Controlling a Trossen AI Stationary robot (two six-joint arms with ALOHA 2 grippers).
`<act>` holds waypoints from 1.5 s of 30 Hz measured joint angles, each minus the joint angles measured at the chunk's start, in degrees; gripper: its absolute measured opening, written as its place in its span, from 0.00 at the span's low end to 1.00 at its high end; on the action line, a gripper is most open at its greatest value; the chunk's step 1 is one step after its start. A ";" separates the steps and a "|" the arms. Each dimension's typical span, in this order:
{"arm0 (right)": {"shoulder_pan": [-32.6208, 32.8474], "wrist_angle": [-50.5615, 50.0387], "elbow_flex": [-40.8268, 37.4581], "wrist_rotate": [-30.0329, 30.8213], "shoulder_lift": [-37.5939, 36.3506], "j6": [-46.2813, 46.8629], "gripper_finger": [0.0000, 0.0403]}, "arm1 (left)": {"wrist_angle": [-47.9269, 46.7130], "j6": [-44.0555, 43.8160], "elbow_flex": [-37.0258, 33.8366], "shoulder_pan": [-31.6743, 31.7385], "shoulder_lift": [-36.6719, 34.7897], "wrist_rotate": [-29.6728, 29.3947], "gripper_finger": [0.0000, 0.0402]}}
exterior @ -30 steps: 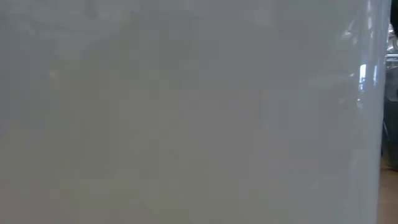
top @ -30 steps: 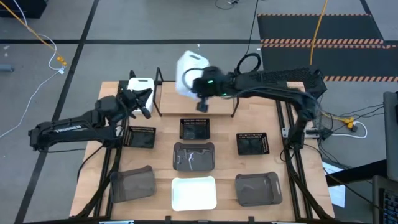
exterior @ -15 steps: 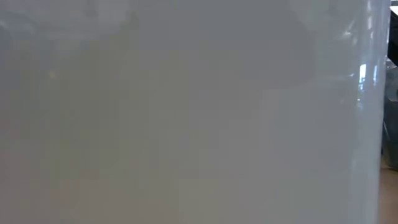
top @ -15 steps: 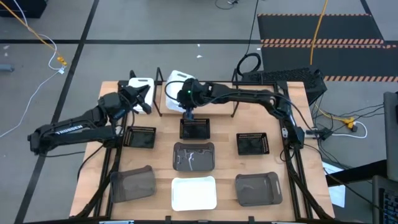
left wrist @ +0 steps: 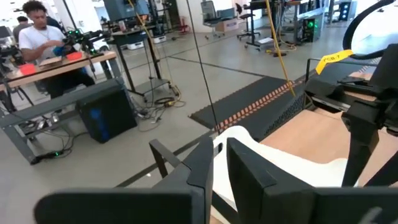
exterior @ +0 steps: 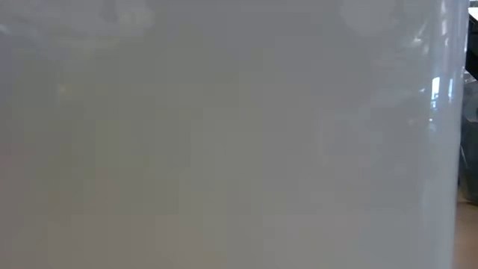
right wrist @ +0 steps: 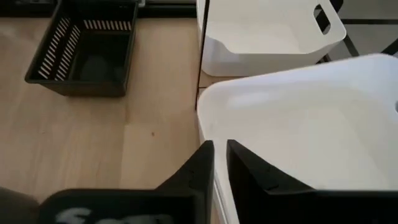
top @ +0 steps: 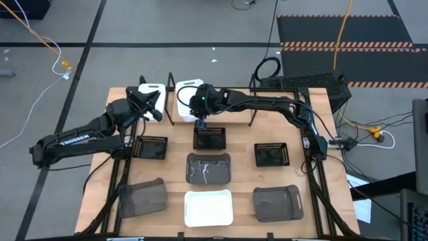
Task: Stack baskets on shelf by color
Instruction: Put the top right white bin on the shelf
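A white basket (top: 189, 91) sits level on the left end of the shelf (top: 231, 106), a light-wood board between black posts. My right gripper (top: 196, 106) reaches in from the right and is shut on it. A second white basket (top: 152, 92) is just past the shelf's left post, and my left gripper (top: 156, 109) is nearly shut above that one. A third white basket (top: 208, 207) lies near the front edge. The low view shows only a blank white surface. My left gripper has nothing between its two fingers, coming nearly level from the table's left. My right gripper has the shelf basket's side wall (right wrist: 214, 124) between its two fingers, one inside (right wrist: 252, 177) and one outside. The fingers slant down from the right. The basket stands level on the shelf.
Three black mesh baskets (top: 152, 147) (top: 209, 138) (top: 271, 154) stand mid-table. Three translucent grey baskets (top: 208, 168) (top: 142, 199) (top: 277, 203) lie nearer the front. The shelf's black posts (top: 171, 100) rise beside both white baskets. A person sits at a desk (left wrist: 43, 43) beyond the table.
My right gripper has come down and toward the table's left with its white basket. The basket was tilted high above the shelf and now stands level on the shelf's left end.
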 joint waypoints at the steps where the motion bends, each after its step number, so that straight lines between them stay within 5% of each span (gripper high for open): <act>1: -0.02 0.11 0.00 0.00 0.00 0.00 0.13 | -0.02 -0.01 0.00 0.00 0.00 0.00 0.15; 8: 0.00 -5.33 -0.37 1.77 -6.43 -0.56 0.23 | -4.48 -0.77 0.00 0.00 0.00 0.13 0.34; 13: -0.25 -5.92 -11.92 1.63 -17.49 -2.09 0.25 | -8.66 -2.51 -0.02 -0.04 0.00 1.12 0.43; 19: -2.00 18.36 -35.61 1.66 -25.52 1.02 0.21 | -7.08 -3.49 -0.02 0.01 0.00 1.95 0.45; 24: -3.84 36.36 -45.34 1.68 -25.00 3.45 0.17 | -6.95 -4.14 -0.02 0.07 0.24 -3.12 0.45; 45: -4.15 45.70 -43.25 -1.56 -15.58 3.23 0.16 | -13.33 -6.15 -0.04 0.17 4.94 -4.51 0.45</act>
